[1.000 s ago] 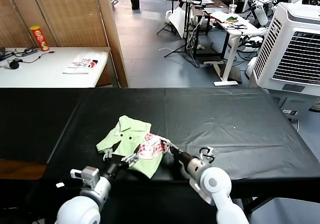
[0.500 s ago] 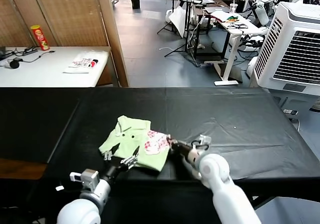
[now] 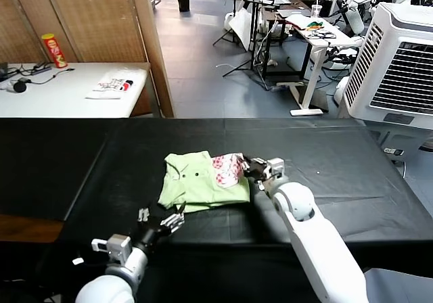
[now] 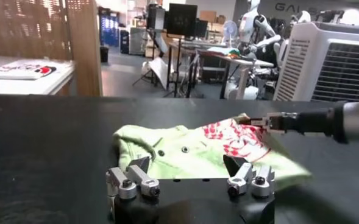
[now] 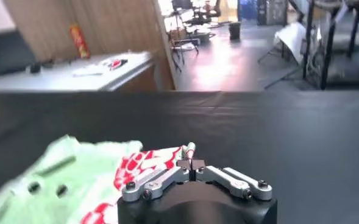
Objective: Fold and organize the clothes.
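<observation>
The pale lime-green shirt (image 3: 200, 180) lies folded on the black table (image 3: 325, 181), collar to the left and its red-and-white patch (image 3: 227, 170) on top at the right. My right gripper (image 3: 249, 168) is at the shirt's right edge, shut on a fold of cloth by the patch (image 5: 136, 168); the right wrist view shows the jaws (image 5: 191, 159) pressed together on it. My left gripper (image 3: 161, 218) hovers open near the table's front edge, just short of the shirt's near hem. The left wrist view shows the shirt (image 4: 179, 152) beyond its spread fingers (image 4: 139, 165).
A white side table (image 3: 67, 90) with a red can (image 3: 53, 50) stands at the back left, in front of a wooden partition (image 3: 149, 46). A white air cooler (image 3: 399, 59) stands at the back right. Black tabletop stretches to both sides of the shirt.
My right gripper has carried the shirt's near right edge up and away from me, dragging and turning the shirt, which now lies farther back. My left gripper has hardly moved.
</observation>
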